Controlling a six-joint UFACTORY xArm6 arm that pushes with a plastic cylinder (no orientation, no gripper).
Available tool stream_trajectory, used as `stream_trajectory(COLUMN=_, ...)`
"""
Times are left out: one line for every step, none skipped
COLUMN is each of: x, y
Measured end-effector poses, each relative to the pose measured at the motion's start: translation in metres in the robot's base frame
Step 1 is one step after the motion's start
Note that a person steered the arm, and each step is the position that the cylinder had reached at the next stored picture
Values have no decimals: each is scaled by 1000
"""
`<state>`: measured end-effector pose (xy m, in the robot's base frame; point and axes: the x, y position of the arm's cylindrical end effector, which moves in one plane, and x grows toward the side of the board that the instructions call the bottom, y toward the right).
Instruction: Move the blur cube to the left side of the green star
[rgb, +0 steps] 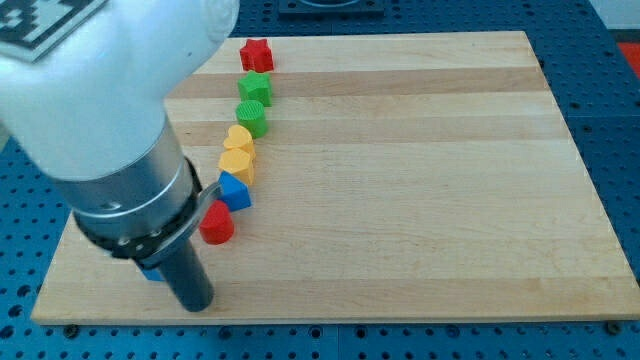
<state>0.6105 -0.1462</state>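
The blue triangle (234, 190) lies left of the board's middle, in a curved row of blocks. The green star (255, 87) lies well above it near the view's top, just below a red star (256, 54). Between the green star and the blue triangle lie a green round block (251, 117) and two yellow blocks, a heart (238, 138) and another (238, 163). A red cylinder (216, 225) touches the blue triangle's lower left. My tip (197, 305) is at the board's bottom left, below and left of the red cylinder, apart from it.
The white arm body (90, 90) fills the view's upper left and hides that part of the wooden board (420, 180). The blue cube (152, 272) peeks out beside the rod, mostly hidden. A blue pegboard surface (620, 120) surrounds the board.
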Motion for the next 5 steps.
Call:
stream_trajectory(x=-32, y=-29)
stream_trajectory(x=-67, y=-29)
stream_trajectory(x=-34, y=-25)
stream_trajectory(x=-52, y=-59)
stream_trajectory(x=-102, y=-49)
